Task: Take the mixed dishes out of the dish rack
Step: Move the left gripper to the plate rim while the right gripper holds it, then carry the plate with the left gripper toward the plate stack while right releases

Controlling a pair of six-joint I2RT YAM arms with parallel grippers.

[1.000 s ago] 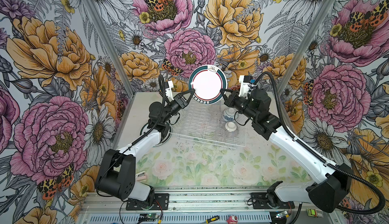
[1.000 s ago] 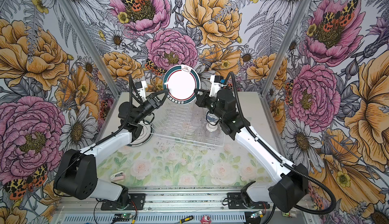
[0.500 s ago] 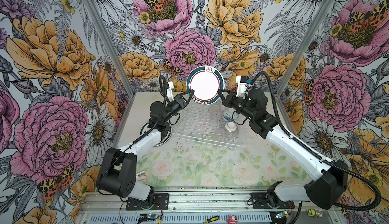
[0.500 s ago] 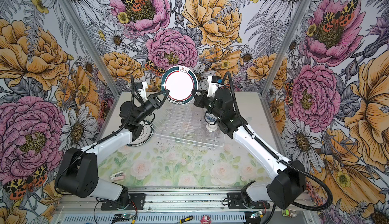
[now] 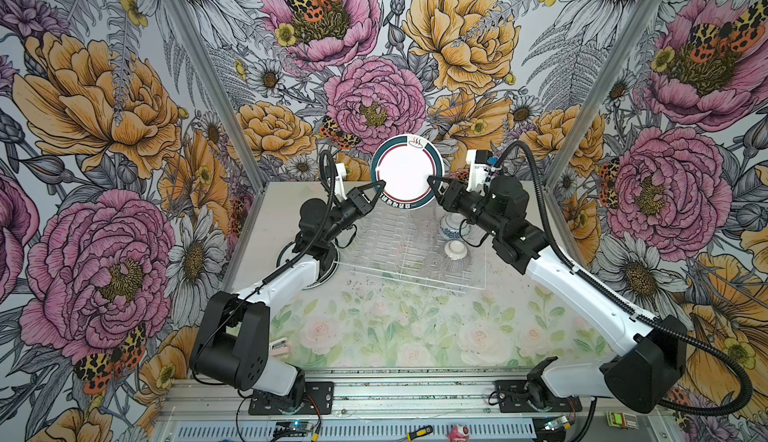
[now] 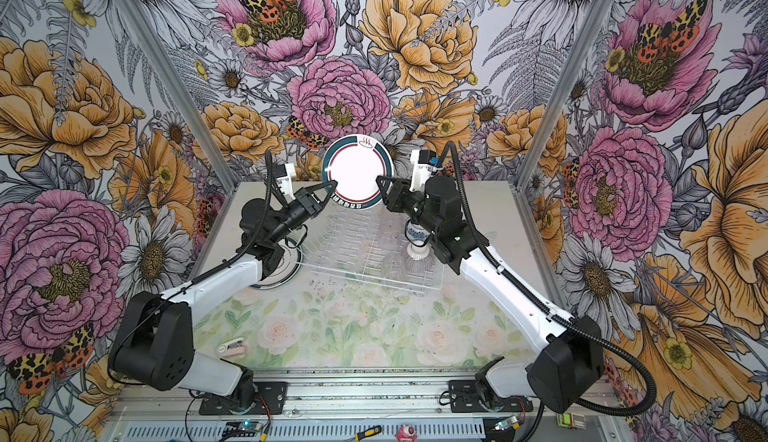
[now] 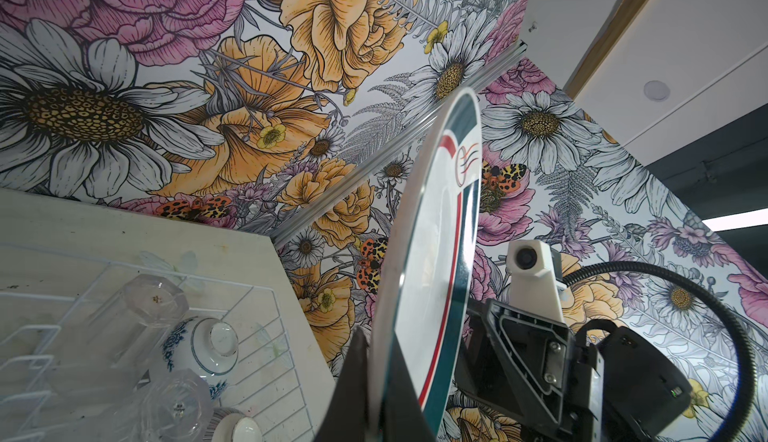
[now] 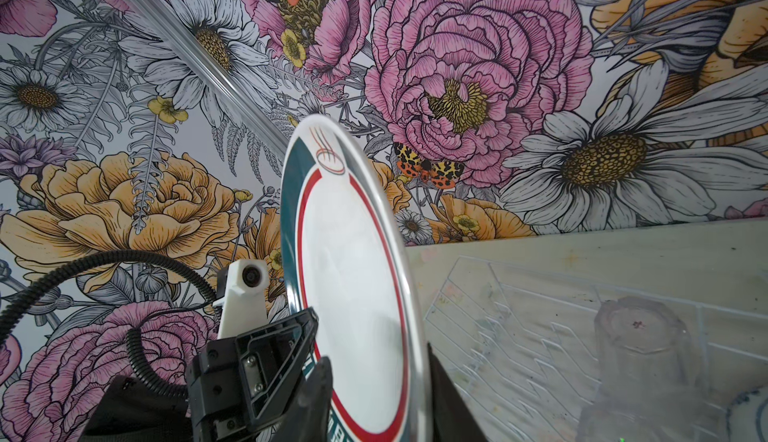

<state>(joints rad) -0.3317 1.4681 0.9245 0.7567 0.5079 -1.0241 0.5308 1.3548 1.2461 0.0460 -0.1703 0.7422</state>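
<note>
A round white plate [image 5: 405, 174] with a dark green and red rim stands upright in the air above the back of the dish rack [image 5: 399, 244], seen in both top views [image 6: 356, 170]. My left gripper [image 5: 380, 186] is shut on its left rim; the left wrist view shows the fingers [image 7: 353, 377] pinching the plate [image 7: 432, 253]. My right gripper [image 5: 430, 178] is at the right rim. In the right wrist view its jaws stand apart on either side of the plate [image 8: 353, 315], open. The rack still holds a blue-patterned bowl [image 5: 451, 228], an upturned white bowl [image 5: 456, 249] and a clear tumbler [image 5: 432, 263].
Another plate [image 5: 328, 271] lies flat on the table left of the rack, partly under my left arm. A small pink and white object [image 5: 278, 344] lies near the front left. The flowered back wall stands close behind the held plate.
My left gripper has shut on the plate's left rim. My right gripper, shut on the right rim before, has opened. The plate has shifted slightly left.
</note>
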